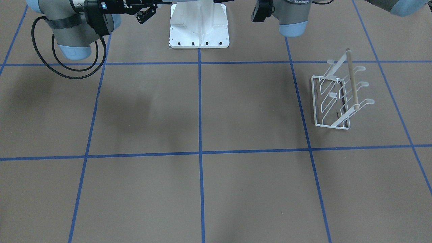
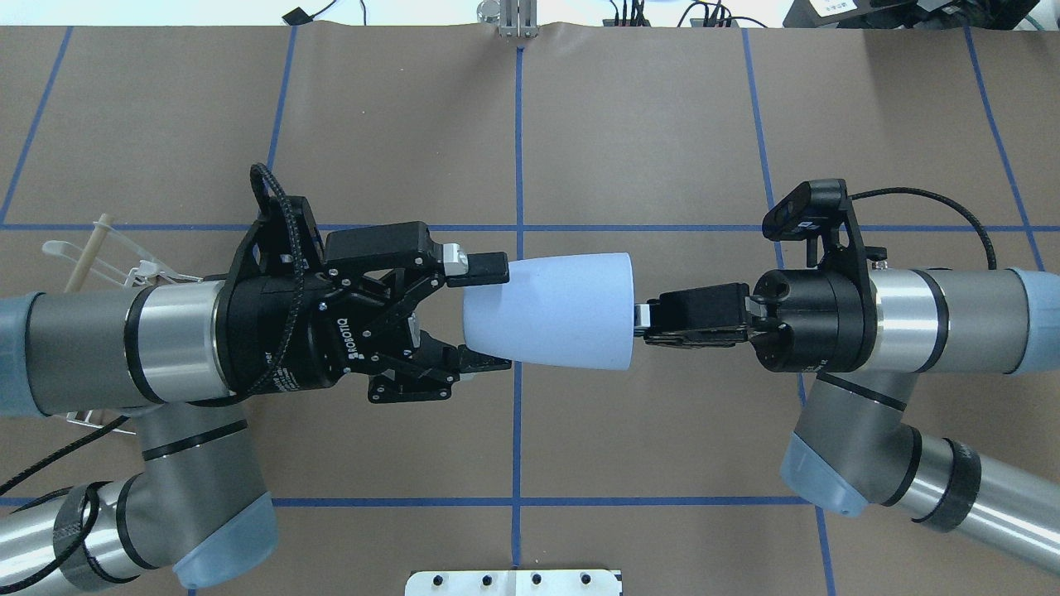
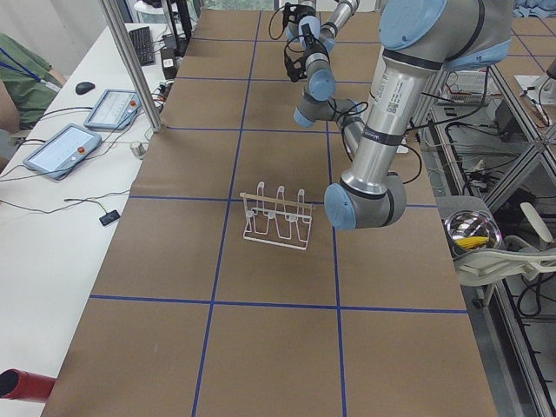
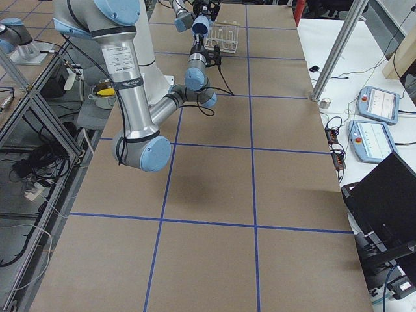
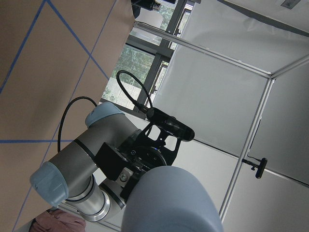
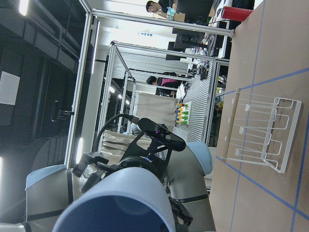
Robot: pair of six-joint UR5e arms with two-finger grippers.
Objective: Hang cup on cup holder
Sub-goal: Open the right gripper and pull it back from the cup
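You're seeing the cup (image 2: 551,310) held on its side in mid-air over the table's middle, which reads as a hand-over: the right gripper (image 2: 639,323) pinches the wide rim, while the left gripper (image 2: 503,314) has its fingers (image 2: 484,266) still wide open on both sides of the narrow base. That suits the cup holder (image 1: 337,98), which stands on the left arm's side. The brown paper table (image 1: 236,189) carries blue tape lines (image 1: 199,101); teach pendants (image 3: 65,149) lie on a side desk (image 3: 52,234)

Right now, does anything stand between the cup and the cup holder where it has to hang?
No loose object does. The cup hangs in mid-air; only the left gripper, flanking its base, lies toward the cup holder, whose prongs are empty.
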